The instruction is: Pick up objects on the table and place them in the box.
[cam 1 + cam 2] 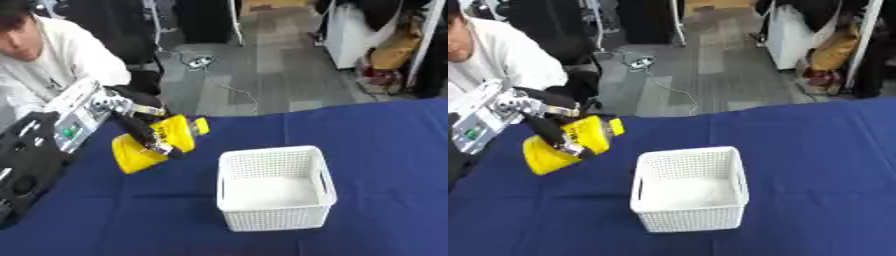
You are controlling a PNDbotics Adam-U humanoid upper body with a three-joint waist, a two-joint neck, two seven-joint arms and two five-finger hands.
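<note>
The left hand [144, 131], fingers curled round a yellow object [157, 143], holds it above the blue table [385, 150] just left of the white box [274, 187], so the carry is underway and the next move calls for travel rightward over the rim before release.

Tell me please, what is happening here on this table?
The robot's left hand has its fingers curled round a yellow object and holds it above the blue table, left of the white basket. The basket looks empty. The right hand does not show in either view.
</note>
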